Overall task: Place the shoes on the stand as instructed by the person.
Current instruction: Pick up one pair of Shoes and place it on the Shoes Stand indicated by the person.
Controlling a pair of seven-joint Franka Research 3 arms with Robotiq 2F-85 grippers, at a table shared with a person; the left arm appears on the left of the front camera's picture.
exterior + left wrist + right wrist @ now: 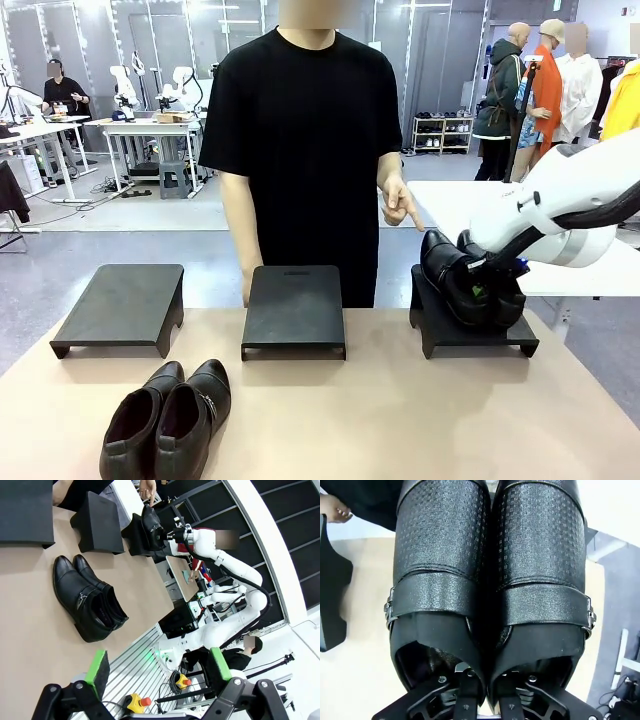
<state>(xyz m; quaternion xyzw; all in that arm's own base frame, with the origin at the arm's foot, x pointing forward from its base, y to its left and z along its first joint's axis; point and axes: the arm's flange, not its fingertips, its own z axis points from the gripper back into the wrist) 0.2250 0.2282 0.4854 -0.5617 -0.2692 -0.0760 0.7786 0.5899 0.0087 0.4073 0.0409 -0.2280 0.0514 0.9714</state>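
1. Shoes, glossy black, low-cut, buckled strap: four, making two pairs.
2. Loose pair (168, 420): two shoes lying side by side and touching on the counter (400, 430), at its near left. The toes point toward the stands and the openings toward the robot.
3. Held pair (455, 275): two shoes pressed together over the right stand (478, 341), tilted with the toes raised toward the person. Whether the soles rest on the stand cannot be told.
4. Stands, black, flat-topped, on short legs: three, in a row across the far half of the counter. They are the left stand (120, 305), the middle stand (294, 308) and the right stand.
5. Right end effector (483, 692): one, clamped tight, with one finger inside each shoe of the held pair, pinching the two adjoining inner walls together.
6. Left end effector (158, 666): one, jaws spread wide, green pads well apart, gripping nothing. It hangs at the near side of the counter, well apart from the loose pair.
7. Person (300, 130): one, in a black T-shirt, standing behind the middle stand. One hand (400, 205) points its index finger down at the right stand, just beside the toes of the held pair.
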